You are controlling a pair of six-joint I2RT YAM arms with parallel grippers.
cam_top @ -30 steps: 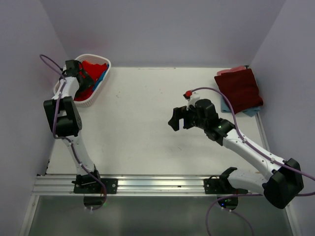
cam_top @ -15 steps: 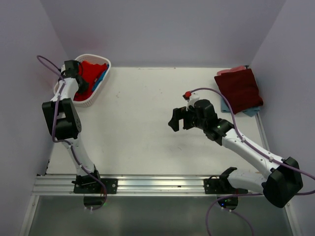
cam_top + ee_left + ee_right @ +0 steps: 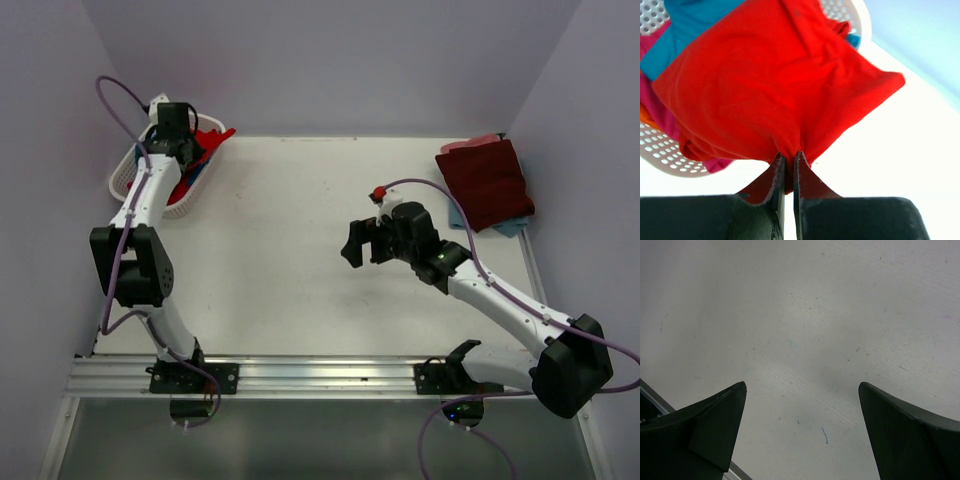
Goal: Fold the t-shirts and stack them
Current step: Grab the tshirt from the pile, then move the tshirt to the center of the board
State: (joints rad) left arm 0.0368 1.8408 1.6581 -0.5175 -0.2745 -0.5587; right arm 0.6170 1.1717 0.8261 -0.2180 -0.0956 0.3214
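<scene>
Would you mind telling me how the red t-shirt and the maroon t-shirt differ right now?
The red t-shirt is bright and bunched; the maroon t-shirt is dark and folded flat. The red t-shirt hangs pinched in the left end effector above the white basket at the far left; the maroon t-shirt lies ungripped at the table's far right, atop pale blue cloth. Both are plain-coloured cloth.

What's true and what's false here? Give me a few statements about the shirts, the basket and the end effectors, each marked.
The left end effector is shut on the red shirt. True.
The right end effector holds the maroon shirt. False: it is open over bare table; the maroon shirt lies folded at the far right.
The basket sits at the table's far left. True.
The basket holds only red cloth. False: a teal shirt and a pink shirt show too.
</scene>
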